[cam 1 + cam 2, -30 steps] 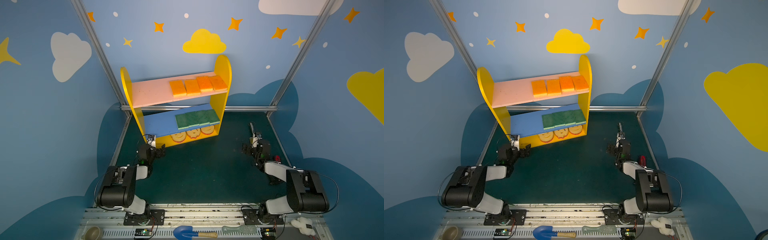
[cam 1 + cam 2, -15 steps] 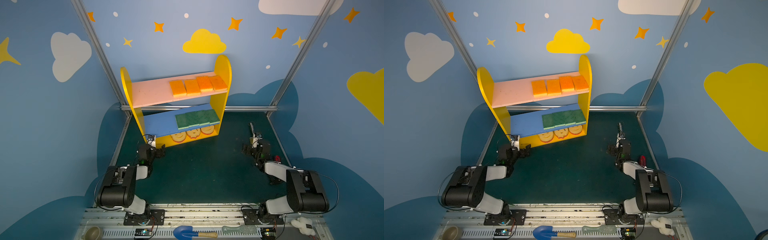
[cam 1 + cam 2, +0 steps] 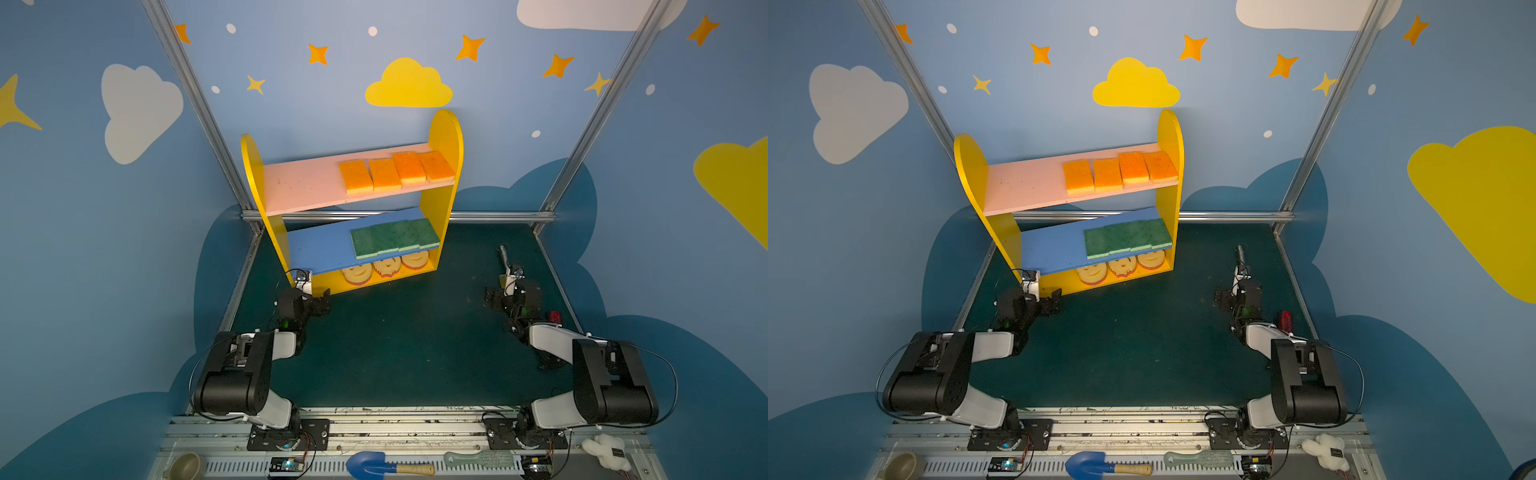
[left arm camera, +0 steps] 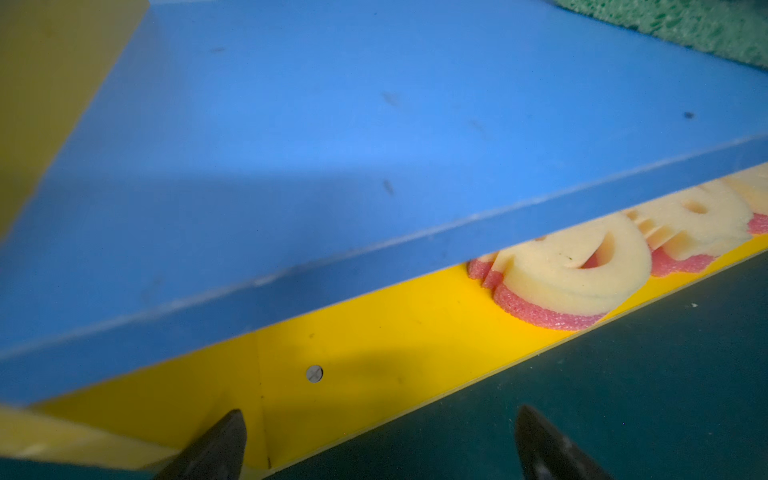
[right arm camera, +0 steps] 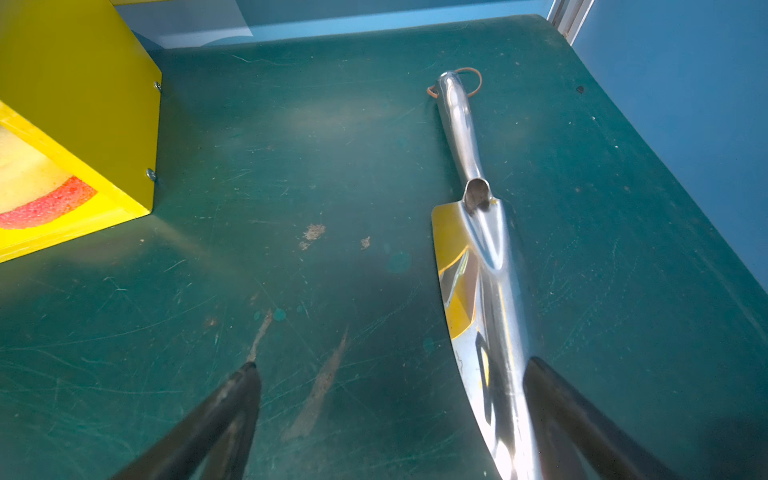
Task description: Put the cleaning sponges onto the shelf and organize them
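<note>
The shelf (image 3: 446, 137) stands at the back of the green mat in both top views. Several orange-topped sponges (image 3: 395, 172) lie in a row on the right half of its pink board (image 3: 303, 187). Several green-topped sponges (image 3: 395, 239) sit on the blue board (image 4: 374, 145). Three smiley sponges (image 3: 386, 266) rest on the yellow base (image 4: 374, 340). My left gripper (image 3: 311, 293) (image 4: 380, 415) is open and empty at the shelf's front left corner. My right gripper (image 3: 503, 286) (image 5: 392, 365) is open and empty over the mat, right of the shelf.
A shiny metal trowel (image 5: 478, 249) lies on the mat, its blade under my right gripper's fingers. On the front rail sit a blue scoop (image 3: 374, 465), a green brush (image 3: 478, 459), a white fluffy toy (image 3: 606, 451) and a small bowl (image 3: 185, 467). Blue walls close three sides.
</note>
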### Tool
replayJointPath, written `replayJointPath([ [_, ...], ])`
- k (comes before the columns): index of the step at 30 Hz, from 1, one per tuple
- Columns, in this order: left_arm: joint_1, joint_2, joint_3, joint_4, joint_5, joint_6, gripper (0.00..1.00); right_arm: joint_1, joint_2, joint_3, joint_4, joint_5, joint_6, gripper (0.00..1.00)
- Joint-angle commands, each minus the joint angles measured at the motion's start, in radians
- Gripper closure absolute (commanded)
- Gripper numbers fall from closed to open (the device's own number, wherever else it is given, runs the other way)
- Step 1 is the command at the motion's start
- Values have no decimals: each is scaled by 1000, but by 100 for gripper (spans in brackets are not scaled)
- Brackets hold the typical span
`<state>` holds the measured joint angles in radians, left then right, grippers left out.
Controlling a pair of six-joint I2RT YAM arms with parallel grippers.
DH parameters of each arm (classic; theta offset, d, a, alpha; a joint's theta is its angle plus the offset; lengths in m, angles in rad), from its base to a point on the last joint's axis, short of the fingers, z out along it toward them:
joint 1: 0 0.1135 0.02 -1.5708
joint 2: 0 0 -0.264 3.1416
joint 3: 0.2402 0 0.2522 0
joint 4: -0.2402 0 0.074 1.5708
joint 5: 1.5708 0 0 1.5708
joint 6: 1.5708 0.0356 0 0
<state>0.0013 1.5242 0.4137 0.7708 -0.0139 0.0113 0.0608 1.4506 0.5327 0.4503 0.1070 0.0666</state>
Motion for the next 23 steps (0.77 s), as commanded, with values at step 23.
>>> replayJointPath([
  [23,-1,-3,-7,10,-18,0,0,-11,4,7,-24,-41,1,3],
])
